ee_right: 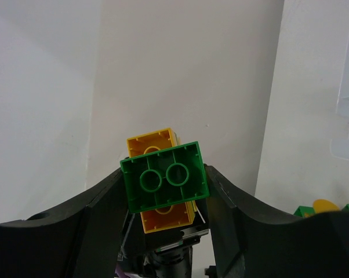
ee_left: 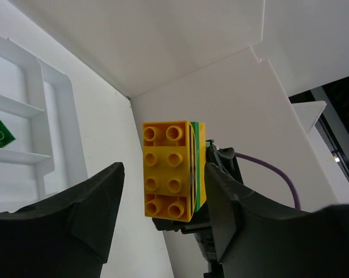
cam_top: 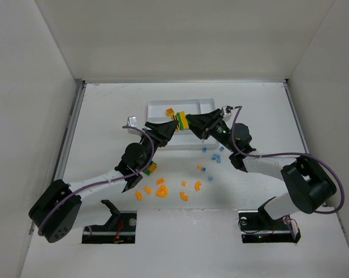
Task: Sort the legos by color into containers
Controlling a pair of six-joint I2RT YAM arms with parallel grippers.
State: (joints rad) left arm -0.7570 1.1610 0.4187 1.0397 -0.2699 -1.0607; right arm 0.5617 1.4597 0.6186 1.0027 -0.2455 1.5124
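Yellow brick [ee_left: 167,174] and green brick [ee_right: 164,184], stuck together, hang in the air above the white tray [cam_top: 160,110]! Right gripper [ee_right: 164,176] pinches the green one by its sides. Left gripper [ee_left: 164,171] is spread around the yellow one, with one finger clear of it. Orange pieces [cam_top: 162,190] and blue pieces [cam_top: 216,156] lie loose on the desk [cam_top: 105,116].
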